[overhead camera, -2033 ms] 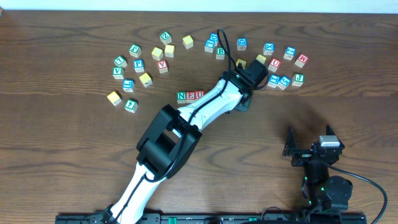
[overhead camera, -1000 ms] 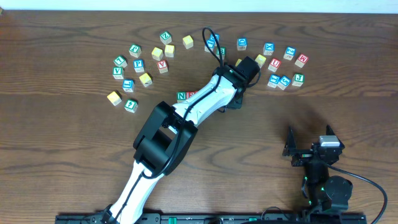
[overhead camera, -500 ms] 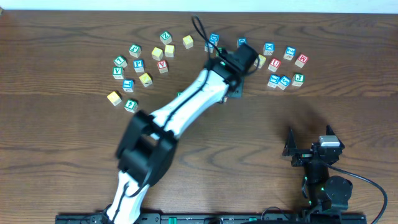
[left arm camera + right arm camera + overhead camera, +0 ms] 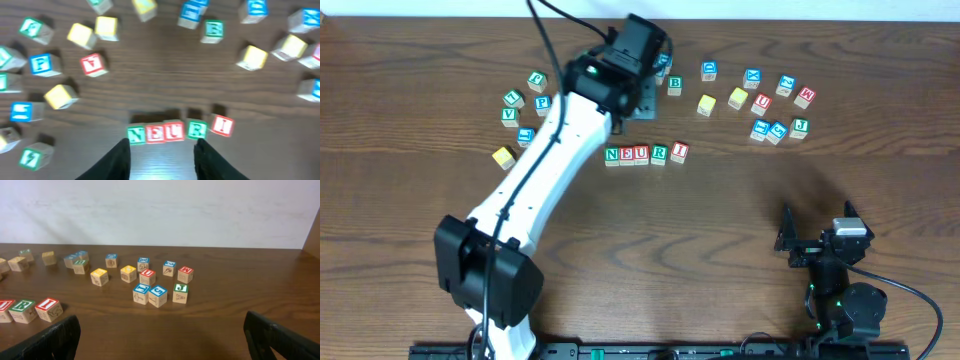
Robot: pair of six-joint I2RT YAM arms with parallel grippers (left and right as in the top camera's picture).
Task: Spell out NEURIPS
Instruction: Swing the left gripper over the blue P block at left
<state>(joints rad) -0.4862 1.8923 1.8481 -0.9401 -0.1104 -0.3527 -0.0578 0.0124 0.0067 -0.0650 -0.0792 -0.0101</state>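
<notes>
Dark wooden counter point(image 4: 440, 230) fills the scene. Nearest, at the near right, the right tool point(image 4: 817, 222) sits with its jaws spread wide and empty. Farther in, five blocks stand in a row point(image 4: 644, 153) reading NEURI, with the red I point(image 4: 679, 151) at its right end. Over the row hangs the left tool point(image 4: 162, 149), jaws partly apart with nothing between them. The blue P block point(image 4: 542, 102) lies loose, left of that tool and farther out. The left tool is therefore the nearer one, and the P belongs just right of the I.
</notes>
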